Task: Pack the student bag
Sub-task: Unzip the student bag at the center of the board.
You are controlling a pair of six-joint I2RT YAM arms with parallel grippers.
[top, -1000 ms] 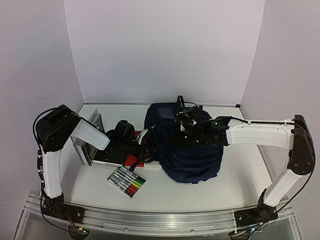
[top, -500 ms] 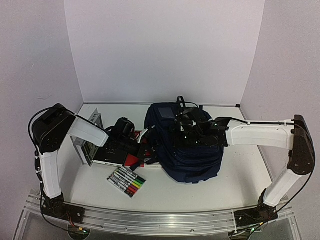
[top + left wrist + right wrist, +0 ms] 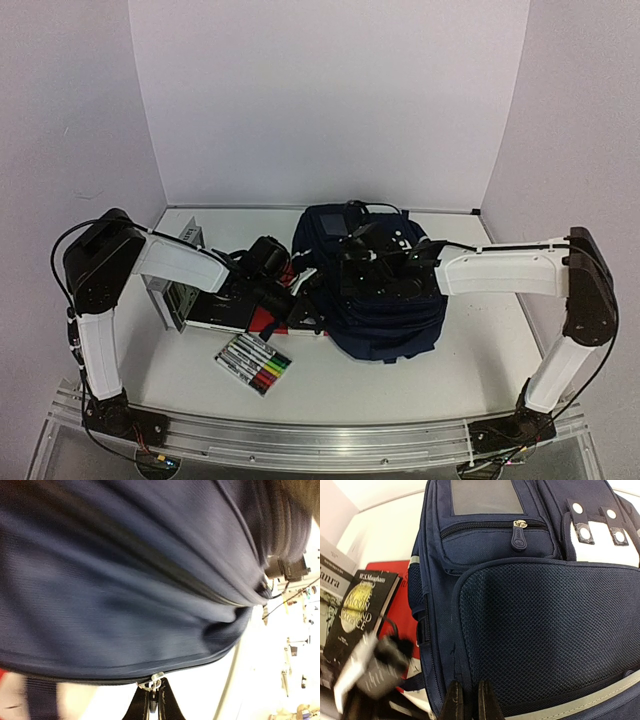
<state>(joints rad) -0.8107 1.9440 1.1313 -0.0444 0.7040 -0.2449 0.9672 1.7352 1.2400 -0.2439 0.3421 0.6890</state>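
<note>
The student bag [image 3: 390, 305], navy blue with a mesh front panel, lies in the middle of the table. My left gripper [image 3: 300, 303] is at the bag's left edge. In the left wrist view the left gripper [image 3: 153, 705] is shut on the silver zipper pull [image 3: 155, 679] under the blue fabric of the bag [image 3: 125, 580]. My right gripper [image 3: 352, 268] rests on top of the bag. Seen from the right wrist, the right gripper [image 3: 470, 700] is shut on a fold of the bag [image 3: 545, 620] along the seam beside the mesh panel.
A black paperback [image 3: 362, 610] lies on a red book [image 3: 402, 595] just left of the bag, with more books [image 3: 180, 280] beyond them. A pack of coloured markers [image 3: 254, 362] lies near the front, left of the bag.
My left arm has moved right along the bag's left edge with the zipper pull. The right gripper has shifted a little left on the bag, and the bag's top has bunched slightly.
</note>
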